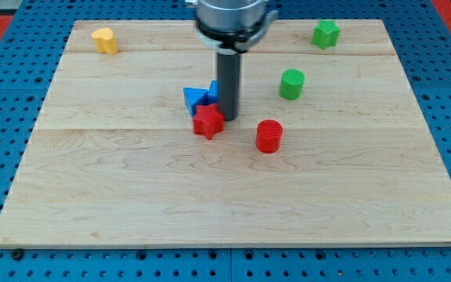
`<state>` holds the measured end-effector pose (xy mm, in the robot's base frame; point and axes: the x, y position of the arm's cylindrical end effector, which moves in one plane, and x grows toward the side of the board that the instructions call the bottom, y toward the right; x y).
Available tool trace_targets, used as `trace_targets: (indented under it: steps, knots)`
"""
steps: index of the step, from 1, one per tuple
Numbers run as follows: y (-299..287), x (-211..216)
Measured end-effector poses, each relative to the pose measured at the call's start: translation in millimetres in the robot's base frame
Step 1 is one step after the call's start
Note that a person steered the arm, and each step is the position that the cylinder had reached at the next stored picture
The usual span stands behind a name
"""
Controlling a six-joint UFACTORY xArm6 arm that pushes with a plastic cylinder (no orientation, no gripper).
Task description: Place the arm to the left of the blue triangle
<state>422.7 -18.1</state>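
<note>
Camera view: tip (229, 117) sits right of the blue triangle (195, 99), touching the red star (207, 122); no fingers, just a rod. Crossing leftward straight through would likely shove both blocks; skirting them looks safer.

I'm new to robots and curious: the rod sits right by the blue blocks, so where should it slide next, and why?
Probably around the cluster to the view's left. My tip now sits right of the blue triangle, beside the red star; going straight across would likely shove them.
</note>
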Motion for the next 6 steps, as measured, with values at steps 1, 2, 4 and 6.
trace_targets:
  steps: [1, 2, 4, 6]
  knots:
    - [-12, 42]
    - [-35, 42]
    - [-186, -37]
    - [-164, 6]
